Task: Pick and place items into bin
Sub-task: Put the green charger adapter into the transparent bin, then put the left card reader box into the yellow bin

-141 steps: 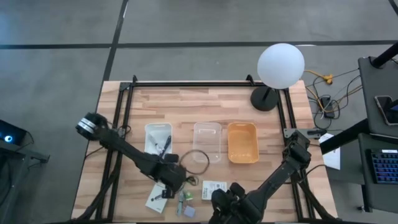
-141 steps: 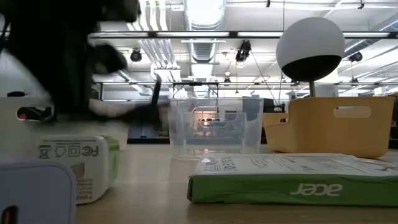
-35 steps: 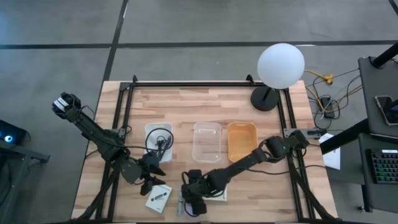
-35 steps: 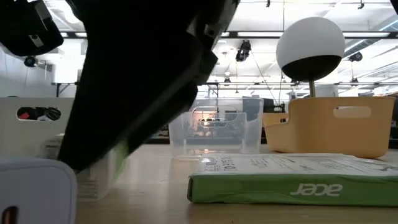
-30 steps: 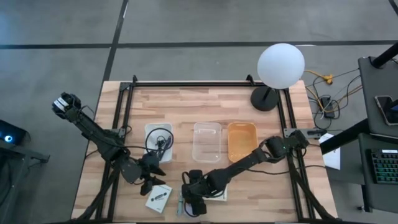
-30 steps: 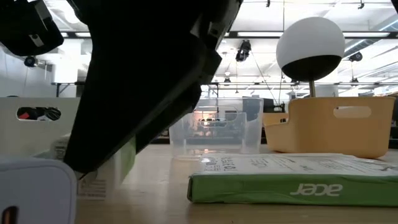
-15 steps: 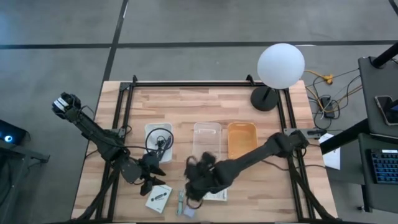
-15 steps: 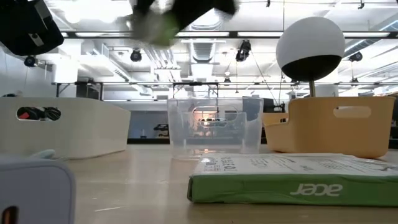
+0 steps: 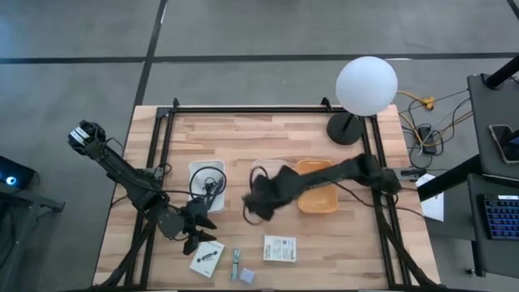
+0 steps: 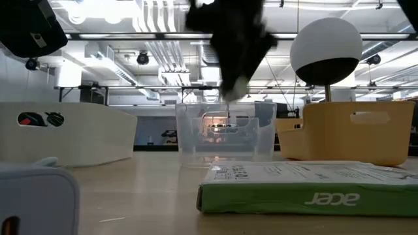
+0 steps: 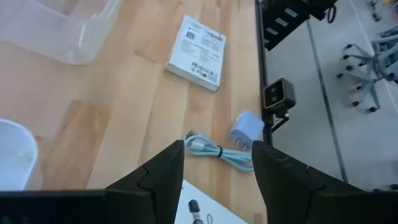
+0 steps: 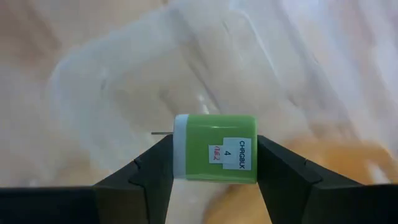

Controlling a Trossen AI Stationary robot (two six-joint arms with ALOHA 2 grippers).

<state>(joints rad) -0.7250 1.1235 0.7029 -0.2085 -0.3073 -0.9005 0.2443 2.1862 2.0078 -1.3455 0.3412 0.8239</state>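
My right gripper (image 12: 214,155) is shut on a green and white charger block (image 12: 214,149) labelled CHRGBLK, up in the air over the clear bin (image 9: 276,166). In the low view the block (image 10: 239,85) shows pale at the gripper's lower end, above the clear bin (image 10: 225,134). My left gripper (image 9: 199,233) stands open near the table's front left, with nothing between its fingers (image 11: 163,177). Below it on the table lie a light-blue cable (image 11: 208,149), a grey-blue cube (image 11: 247,129) and a white packet (image 11: 196,53). My right gripper pinches the charger block between its two fingers, one on each of two opposite sides (image 12: 177,155). The fingers come from above, pointing down. The block hangs lifted clear over the clear bin, its labelled green face (image 12: 233,152) toward the wrist camera.
A white bin (image 9: 207,180) with a coiled black cable stands left of the clear bin, an orange bin (image 9: 318,195) right of it. A white card (image 9: 207,258) lies near the front edge. A globe lamp (image 9: 365,85) stands at the far right. A green-edged box (image 10: 307,186) fills the low view's foreground.
My right gripper has risen from the table's near edge with the green charger block and carried it toward the far edge, over the clear bin. The block is lifted clear of the table. The white packet it hid now shows.
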